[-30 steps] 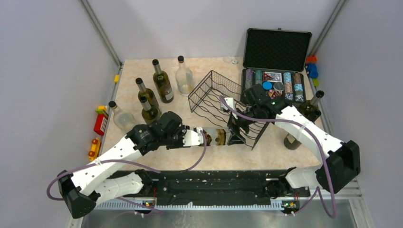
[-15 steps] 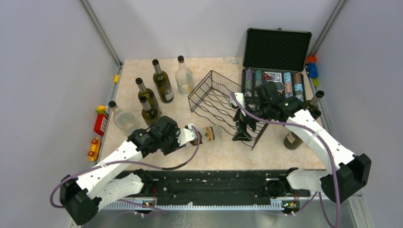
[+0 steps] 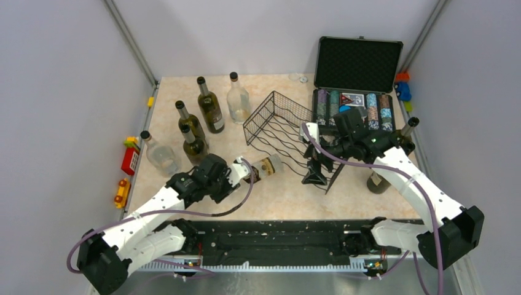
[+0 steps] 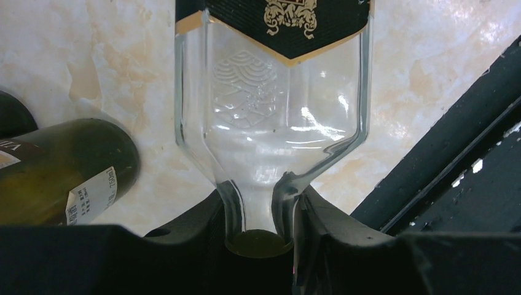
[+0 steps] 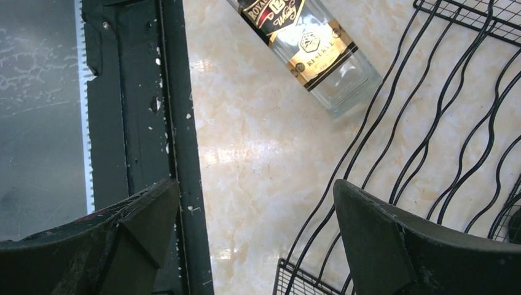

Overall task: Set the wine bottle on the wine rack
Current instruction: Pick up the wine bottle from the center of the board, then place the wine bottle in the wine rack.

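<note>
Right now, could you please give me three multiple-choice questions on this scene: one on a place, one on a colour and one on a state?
1. Where does the open case stand?
A) at the far right, behind the rack
B) at the near left edge
C) on top of the rack

2. What colour is the label on the held bottle?
A) white and red
B) black and gold
C) plain green

3. What is the left hand doing?
A) open and empty
B) shut on a rack wire
C) shut on the bottle's neck

Answers:
1 A: the top view shows the case beyond the rack, on the far right.
2 B: the left wrist view shows a black label with gold print and edging.
3 C: its fingers press on both sides of the clear neck.
</note>
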{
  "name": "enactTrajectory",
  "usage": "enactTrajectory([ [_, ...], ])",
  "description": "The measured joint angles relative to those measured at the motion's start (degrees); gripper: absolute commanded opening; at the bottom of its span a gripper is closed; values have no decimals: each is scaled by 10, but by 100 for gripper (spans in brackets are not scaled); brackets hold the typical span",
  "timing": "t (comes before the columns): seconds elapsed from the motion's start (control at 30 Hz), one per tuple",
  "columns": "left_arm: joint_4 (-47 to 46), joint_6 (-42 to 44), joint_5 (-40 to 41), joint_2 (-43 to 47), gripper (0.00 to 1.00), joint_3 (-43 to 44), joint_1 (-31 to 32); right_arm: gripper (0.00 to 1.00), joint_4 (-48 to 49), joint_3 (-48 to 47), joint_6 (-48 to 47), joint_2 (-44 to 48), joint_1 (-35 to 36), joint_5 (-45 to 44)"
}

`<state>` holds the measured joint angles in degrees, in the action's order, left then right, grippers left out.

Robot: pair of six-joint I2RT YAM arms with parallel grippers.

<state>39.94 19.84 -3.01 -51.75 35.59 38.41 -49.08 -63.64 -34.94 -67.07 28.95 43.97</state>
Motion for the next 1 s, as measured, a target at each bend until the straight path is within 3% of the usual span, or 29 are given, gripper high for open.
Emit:
enactTrajectory([
  [1.0,-82,-33,-68,-31,0,-5,-52,99,15,23,0,17,0,-15],
])
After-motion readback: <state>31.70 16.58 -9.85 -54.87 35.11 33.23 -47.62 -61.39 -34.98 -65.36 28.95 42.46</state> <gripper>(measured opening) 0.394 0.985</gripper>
